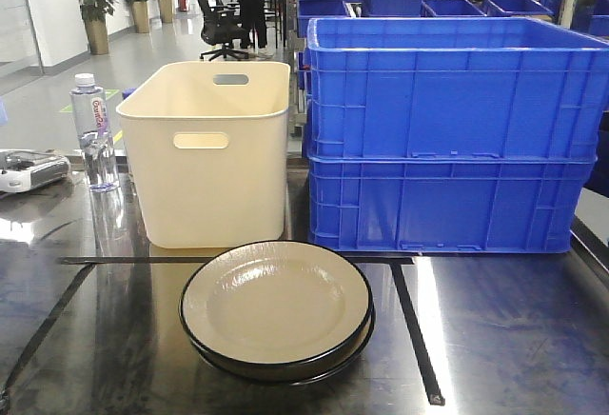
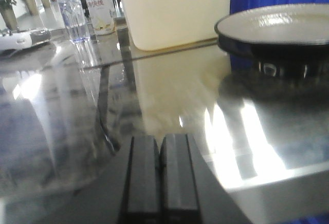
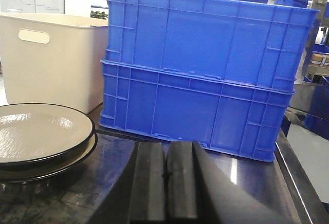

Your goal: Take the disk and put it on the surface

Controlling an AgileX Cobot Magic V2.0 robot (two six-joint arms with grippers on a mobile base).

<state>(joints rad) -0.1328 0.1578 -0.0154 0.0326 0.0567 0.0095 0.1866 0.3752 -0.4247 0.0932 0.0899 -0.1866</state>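
Note:
A cream disk (image 1: 276, 306) with a black rim lies stacked on a second one like it (image 1: 285, 369), on the dark glossy surface (image 1: 504, 329) near its front middle. In the left wrist view the disk (image 2: 277, 23) is far off at the upper right; my left gripper (image 2: 160, 142) is shut and empty, low over the surface (image 2: 61, 111). In the right wrist view the disk (image 3: 36, 134) sits to the left of my right gripper (image 3: 165, 149), which is shut and empty above the surface (image 3: 103, 183). Neither gripper shows in the front view.
Behind the disks stand a cream bin (image 1: 209, 153) and two stacked blue crates (image 1: 447, 134). At the left are a water bottle (image 1: 93, 134) and a white device (image 1: 29, 169). Black tape lines (image 1: 416, 329) cross the tabletop. A labelled bottle (image 2: 98, 5) stands by the bin.

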